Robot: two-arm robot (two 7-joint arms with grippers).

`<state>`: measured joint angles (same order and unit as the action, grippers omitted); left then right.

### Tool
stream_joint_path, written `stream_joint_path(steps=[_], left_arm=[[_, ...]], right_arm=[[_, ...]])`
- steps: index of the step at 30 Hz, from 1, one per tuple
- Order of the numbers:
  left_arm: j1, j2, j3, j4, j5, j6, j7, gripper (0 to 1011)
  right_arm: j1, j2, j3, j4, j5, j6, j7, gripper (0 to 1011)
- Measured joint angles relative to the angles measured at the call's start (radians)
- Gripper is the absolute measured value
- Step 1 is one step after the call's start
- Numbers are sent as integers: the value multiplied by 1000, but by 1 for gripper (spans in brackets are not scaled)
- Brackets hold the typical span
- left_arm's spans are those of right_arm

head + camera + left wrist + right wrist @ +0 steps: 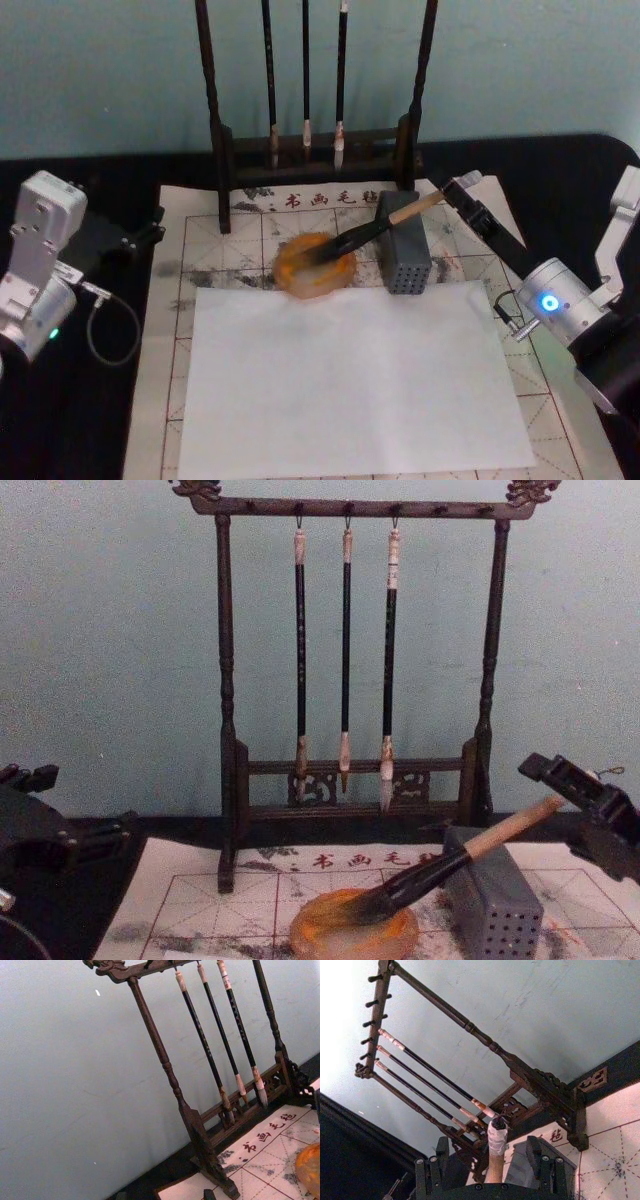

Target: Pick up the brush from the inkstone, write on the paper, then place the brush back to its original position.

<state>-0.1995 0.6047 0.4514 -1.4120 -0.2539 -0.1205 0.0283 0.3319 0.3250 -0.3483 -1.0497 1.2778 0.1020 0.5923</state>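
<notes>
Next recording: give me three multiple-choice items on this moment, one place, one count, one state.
1. Where do the bristles of the large pale-handled calligraphy brush lie? A on the plain white sheet; B in the round orange-amber inkstone; C on the rack.
2. How many slim black brushes hang on the dark wooden rack? A three; B two; C five.
3. How is the right gripper? A shut, lifting the brush; B parked far aside; C open, fingers either side of the handle's end.
Key: B, its bristles rest in the inkstone; A, three hang side by side; C, gaps show beside the handle.
</notes>
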Motion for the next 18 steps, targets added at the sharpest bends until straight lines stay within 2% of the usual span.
stream_joint_path(steps=[12, 18], left_arm=[[0, 0, 0, 0, 0, 0, 0, 1001], [0, 0, 0, 0, 0, 0, 0, 1001]], right_arm=[[0, 0, 0, 0, -1, 0, 0, 980], [0, 0, 0, 0, -2, 0, 0, 843]])
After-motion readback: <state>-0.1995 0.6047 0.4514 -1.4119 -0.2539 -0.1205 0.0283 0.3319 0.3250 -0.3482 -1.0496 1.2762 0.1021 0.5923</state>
